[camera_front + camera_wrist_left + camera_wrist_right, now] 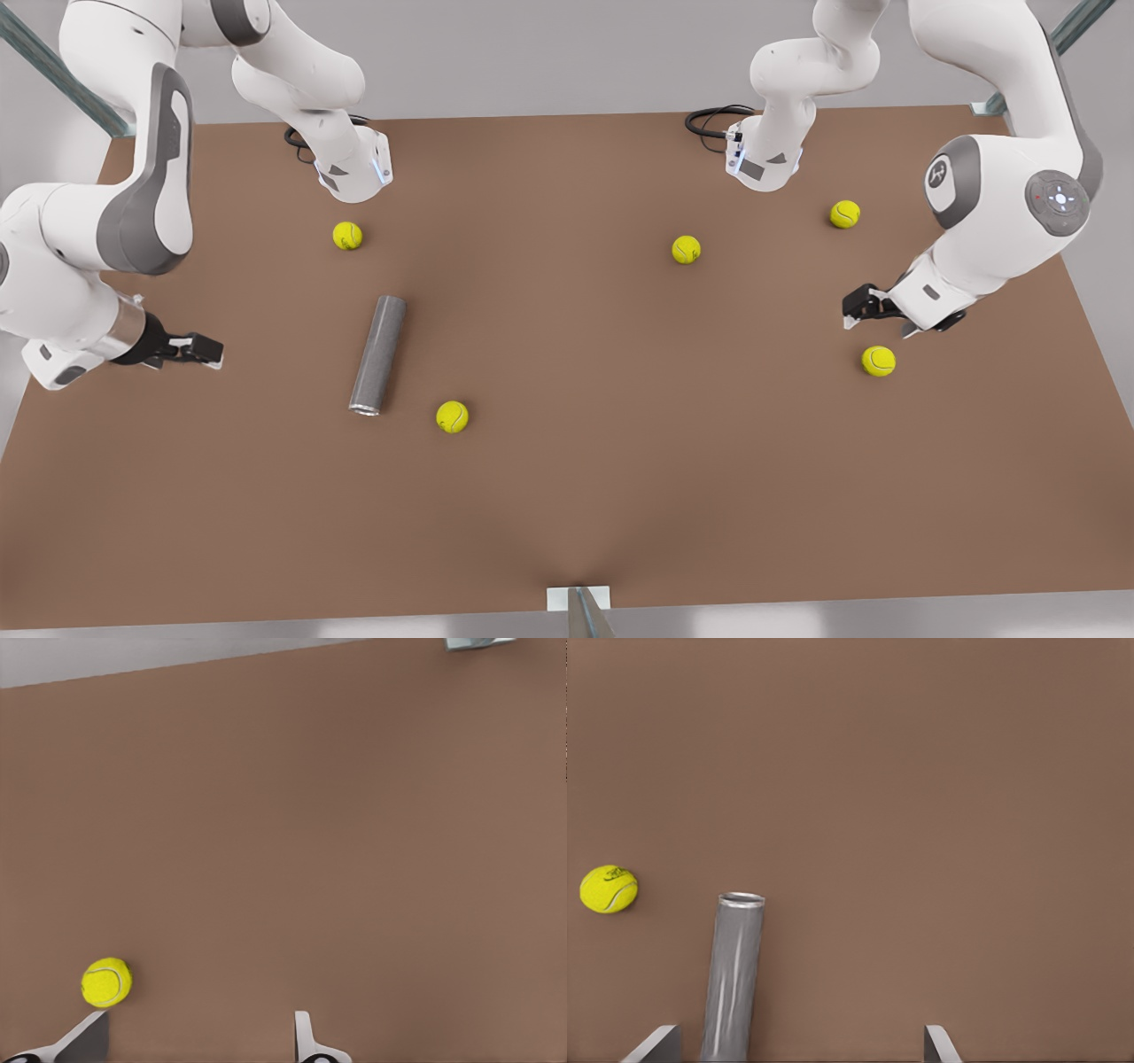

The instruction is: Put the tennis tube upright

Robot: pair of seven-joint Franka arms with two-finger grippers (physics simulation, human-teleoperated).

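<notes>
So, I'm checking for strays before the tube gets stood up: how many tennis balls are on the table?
5: one near the far-left arm base, one by the tube's rim, one mid-table, one far right, one under the left gripper.

A bare robot test cell is showing: a brown worktop (567, 496), metal frame struts (53, 75), plain grey walls.

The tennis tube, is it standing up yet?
Not yet. The tennis tube lies flat on the table, nothing done so far. The right gripper hangs open beside it, at the front view's left, holding nothing. The left gripper waits open near a tennis ball. Grabbing and tipping the tube upright is all left.
</notes>
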